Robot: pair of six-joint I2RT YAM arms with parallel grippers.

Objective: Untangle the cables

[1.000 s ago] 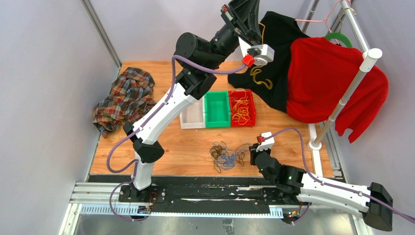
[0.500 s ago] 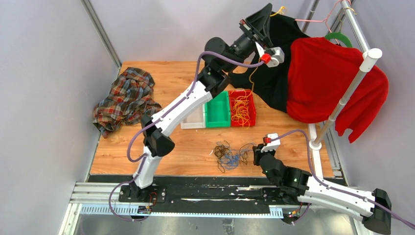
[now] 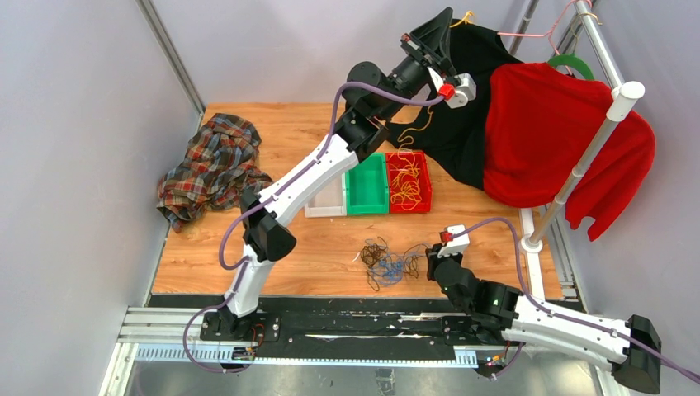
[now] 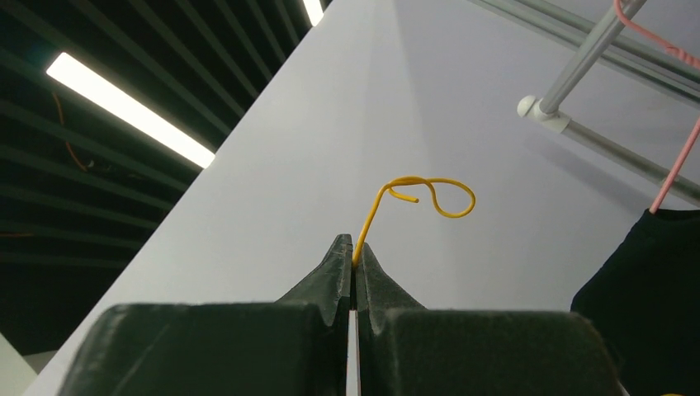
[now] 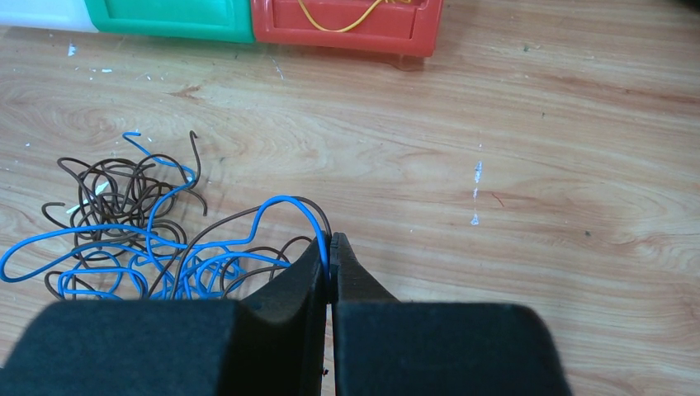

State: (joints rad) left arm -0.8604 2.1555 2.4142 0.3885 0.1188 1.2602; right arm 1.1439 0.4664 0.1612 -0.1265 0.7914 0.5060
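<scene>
High above the red bin (image 3: 428, 183), the left gripper (image 4: 353, 247) has its jaws pressed together on a yellow wire (image 4: 425, 186). A short curled end pokes past the fingertips, and the rest hangs down toward the bin's far rim. The overhead view does not show whether the low end touches the yellow loops (image 3: 406, 188) already lying in the bin.

On the table (image 3: 314, 239), just on the near side of the bin, the right gripper (image 5: 331, 247) is clamped on a blue wire (image 5: 281, 200) at the edge of the tangle (image 3: 386, 264), where blue strands weave through dark wires (image 5: 107, 177).

The step in hand looks like sorting: the yellow wire is out of the tangle and seems bound for the red bin. To do it well, the left arm should probably come down until the hanging length pools inside the bin's walls, and only then let go. Dropped from this height, a springy wire could bounce over the rim.

The right gripper's hold seems best used as an anchor, pinning the tangle near the bin. Any pull on the blue wire should be slow and directed away from the dark loops, because a quick tug would likely tighten the knot.
</scene>
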